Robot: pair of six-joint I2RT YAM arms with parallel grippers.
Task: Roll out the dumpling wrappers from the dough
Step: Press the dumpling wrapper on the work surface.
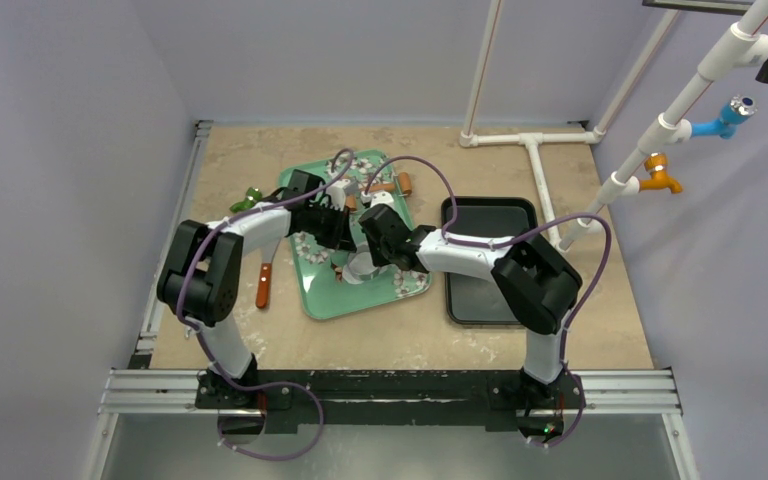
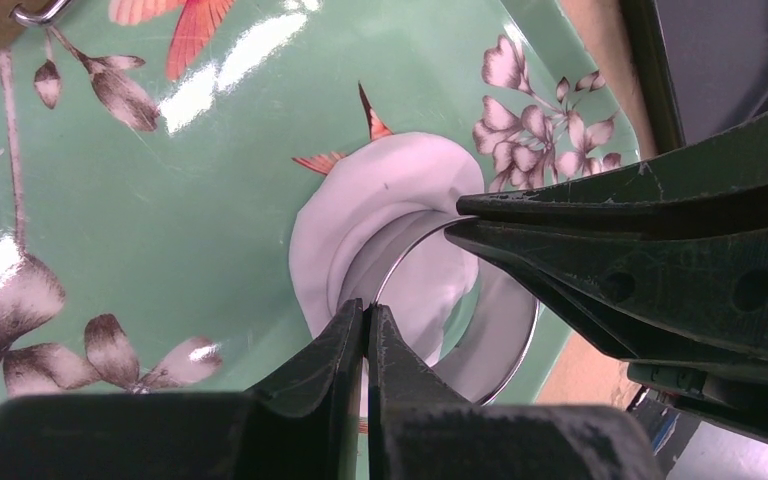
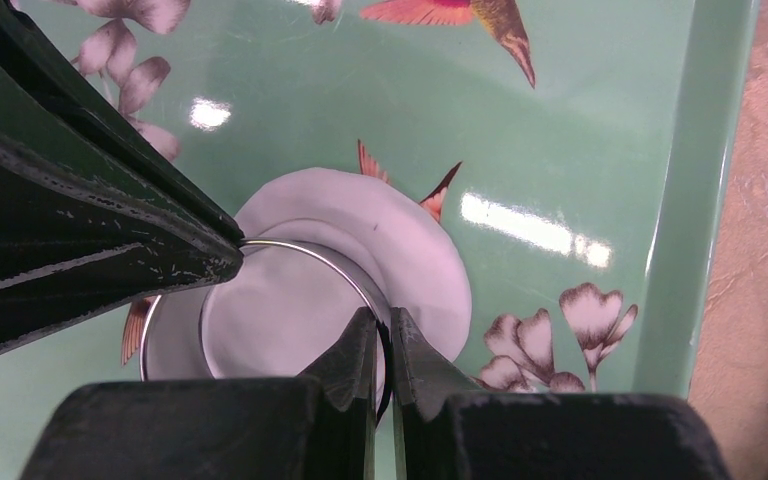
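Observation:
The dough (image 2: 380, 190) (image 3: 405, 235) lies flattened into a thin white round on the green flowered tray (image 1: 322, 300) (image 2: 160, 200) (image 3: 580, 130). A round metal ring cutter (image 2: 505, 345) (image 3: 172, 340) (image 1: 360, 268) stands on it, and the dough shows inside and around the ring. My left gripper (image 2: 367, 312) (image 1: 343, 245) is shut on the ring's rim on one side. Opposite it, my right gripper (image 3: 384, 322) (image 1: 372, 250) is shut on the rim as well. No separate dumpling wrappers are in view.
A black tray (image 1: 490, 300) sits right of the green one. A brown-handled knife (image 1: 263, 285) lies on the table to its left, with a small green object (image 1: 248, 200) behind it. Wooden-handled tools (image 1: 392, 185) lie at the green tray's far end. White pipes (image 1: 540, 160) stand at the back right.

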